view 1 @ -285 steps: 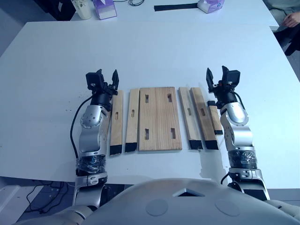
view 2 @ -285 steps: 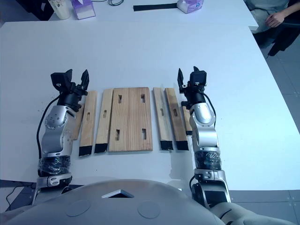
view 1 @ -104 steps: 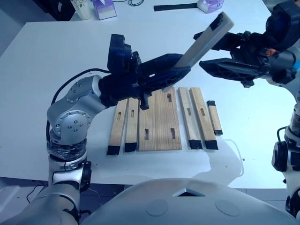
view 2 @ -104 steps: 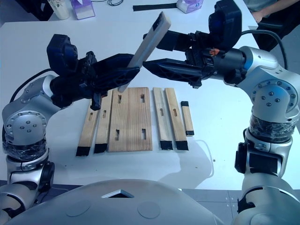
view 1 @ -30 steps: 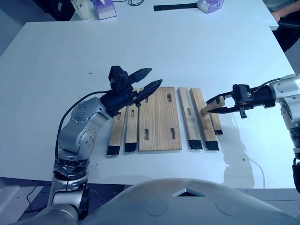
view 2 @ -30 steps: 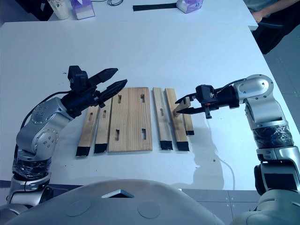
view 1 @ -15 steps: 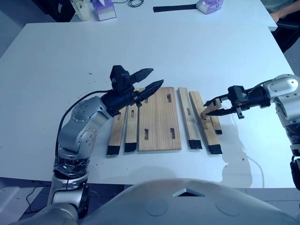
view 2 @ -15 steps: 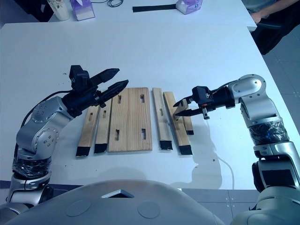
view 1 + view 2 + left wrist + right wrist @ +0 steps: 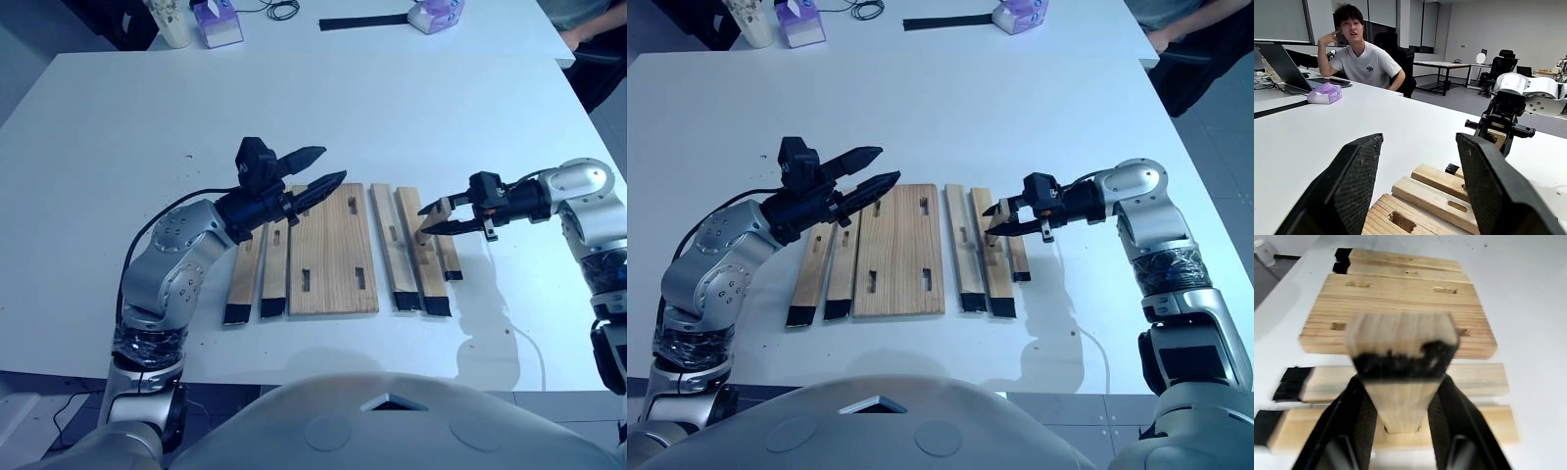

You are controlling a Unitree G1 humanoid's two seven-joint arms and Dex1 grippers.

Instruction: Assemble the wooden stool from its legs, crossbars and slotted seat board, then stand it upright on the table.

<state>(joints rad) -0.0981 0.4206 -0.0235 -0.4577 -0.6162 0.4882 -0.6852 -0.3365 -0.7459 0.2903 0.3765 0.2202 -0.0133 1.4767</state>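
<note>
Fig. Print on purple boxes [image 9: 217,20] at far edge of surface [image 9: 392,108]: too small for me to read.

Left gripper [image 9: 330,164]: fingers spread wide, holding nothing, hovering over far left corner of seat board [image 9: 333,250].

Right gripper [image 9: 427,221]: pinching short crossbar [image 9: 1400,333], which bears black band, just over right legs [image 9: 416,255]. I cannot tell whether they touch.

Seat board flat at centre of surface. Left legs [image 9: 260,269] lie beside it, right legs on other side, second crossbar [image 9: 449,259] outermost right.

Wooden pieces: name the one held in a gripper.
The short bar clamped in the right gripper; every other piece lies flat on the table, and the left gripper holds nothing.
</note>
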